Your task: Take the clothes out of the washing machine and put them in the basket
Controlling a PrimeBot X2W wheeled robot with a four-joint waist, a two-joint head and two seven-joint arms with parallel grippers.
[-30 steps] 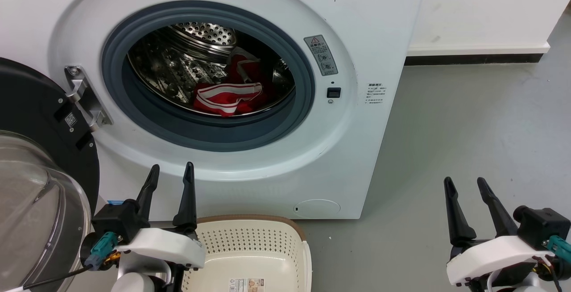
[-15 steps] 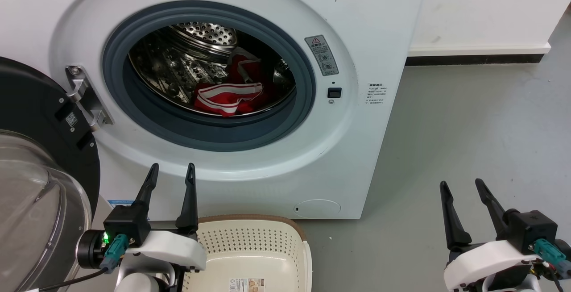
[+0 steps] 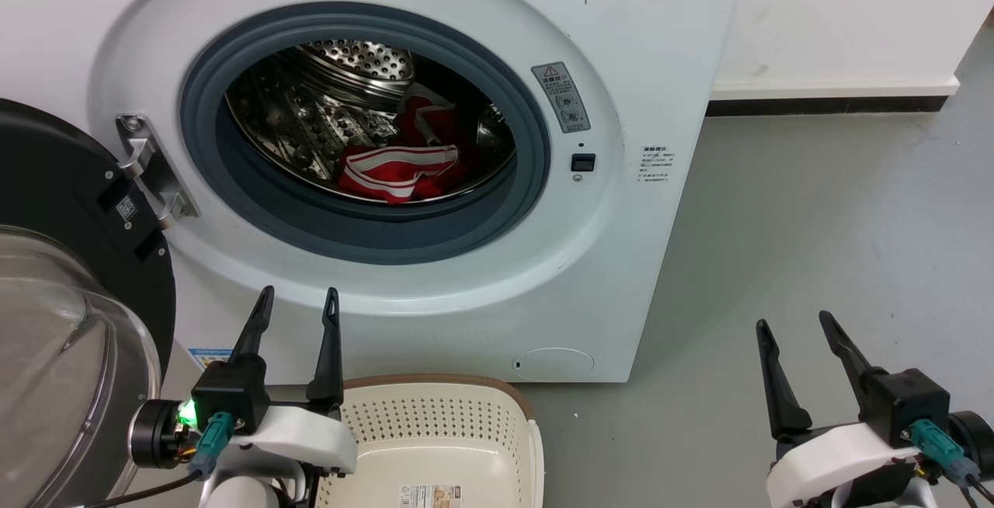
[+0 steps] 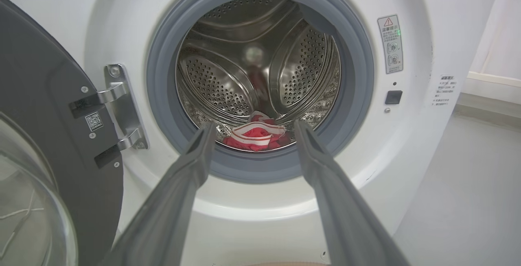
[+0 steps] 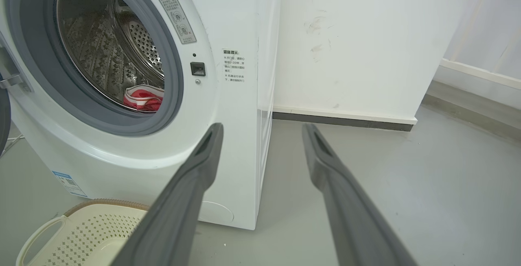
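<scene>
Red clothes (image 3: 400,166) with white stripes lie at the bottom of the steel drum of the washing machine (image 3: 637,50), whose door (image 3: 54,259) hangs open at the left. In the left wrist view the clothes (image 4: 256,136) show through the porthole, between my fingers but well beyond them. The cream basket (image 3: 435,446) stands on the floor in front of the machine, with nothing in it but a label. My left gripper (image 3: 299,298) is open, low in front of the porthole's lower rim. My right gripper (image 3: 792,324) is open over the bare floor to the machine's right.
The open door's glass bowl (image 3: 70,353) bulges out close beside my left arm. A white wall with a dark skirting (image 3: 823,100) runs behind the machine on the right. Grey floor (image 3: 815,220) spreads to the right of the machine.
The left gripper has turned at the wrist and shifted slightly; a green light now shows on it. The right gripper has drifted a little left and down. Clothes and basket lie as before.
</scene>
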